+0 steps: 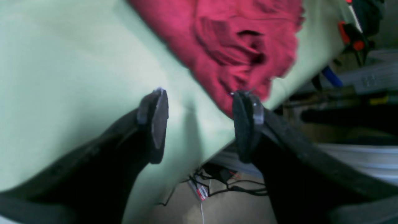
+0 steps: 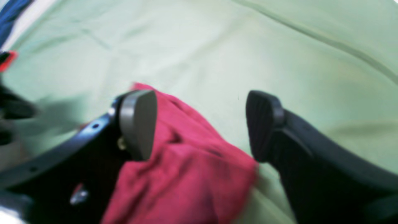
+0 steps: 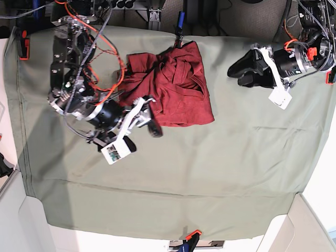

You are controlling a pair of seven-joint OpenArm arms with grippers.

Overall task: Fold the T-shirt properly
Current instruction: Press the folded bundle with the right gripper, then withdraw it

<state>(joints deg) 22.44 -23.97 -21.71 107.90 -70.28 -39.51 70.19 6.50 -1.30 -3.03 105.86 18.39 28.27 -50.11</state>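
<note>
Base view: the T-shirt (image 3: 176,86) lies in a loose, rumpled heap in the upper middle of the frame, on the green cloth (image 3: 220,173) that covers the table. It is bunched and partly doubled over itself, the lower edge fairly straight, the upper left part creased and ridged. Not a tidy fold yet, by my reading.

The right hand (image 3: 148,114) sits at the heap's lower left corner, left of centre in the frame. Right wrist view: the right hand (image 2: 199,124) has its fingers spread wide with nothing pinched. The T-shirt (image 2: 183,165) fills the lower middle of that frame, below the left finger and clear of the other one. Placement suggests the hand works this corner, either letting it go or lining up to take it; I cannot tell which.

The left hand (image 3: 245,67) hovers at the upper right of the base frame, well apart from the shirt. Left wrist view: left hand (image 1: 200,121) open, empty, hanging over the table edge, T-shirt (image 1: 236,40) beyond it at top centre. It is on the move.

Image soft and blurred in both wrist views.
</note>
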